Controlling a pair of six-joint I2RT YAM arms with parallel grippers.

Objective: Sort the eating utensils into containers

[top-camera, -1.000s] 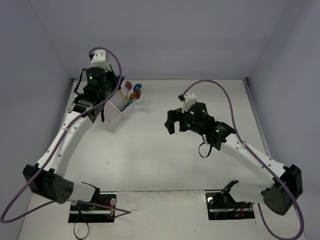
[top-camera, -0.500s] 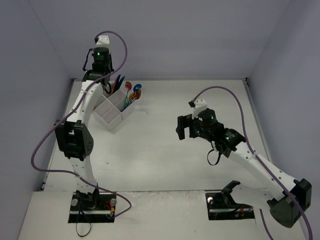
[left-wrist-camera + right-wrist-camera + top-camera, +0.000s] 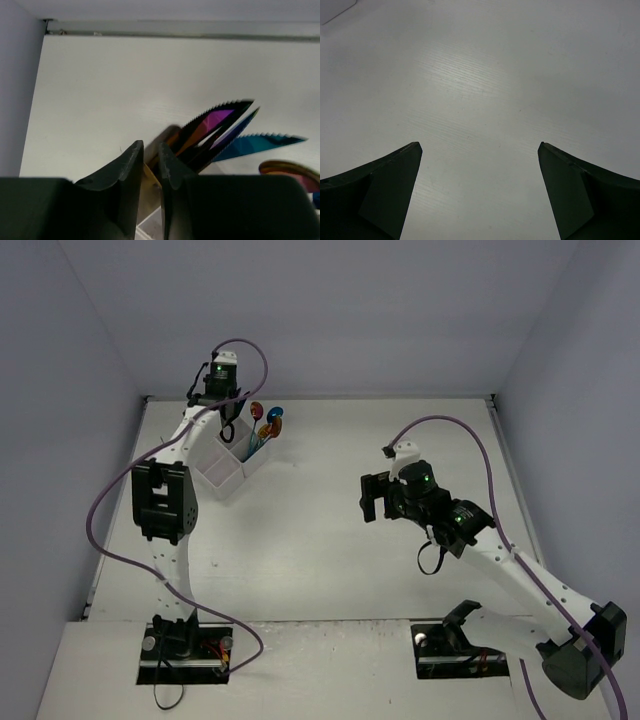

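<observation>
Knives stand blade-up in the white box, upper left of the top view. Their long axes are tilted, serrated tips pointing upper right in the left wrist view, just right of and beyond the left gripper. Its jaws are nearly together with a gold handle in the slit; can't tell if it's gripped. The left arm is stretched far out, wrist over the box's far side. The right gripper is spread wide over the table, mid-right.

Utensils stand in the far-left box, seemingly its rear compartments.
</observation>
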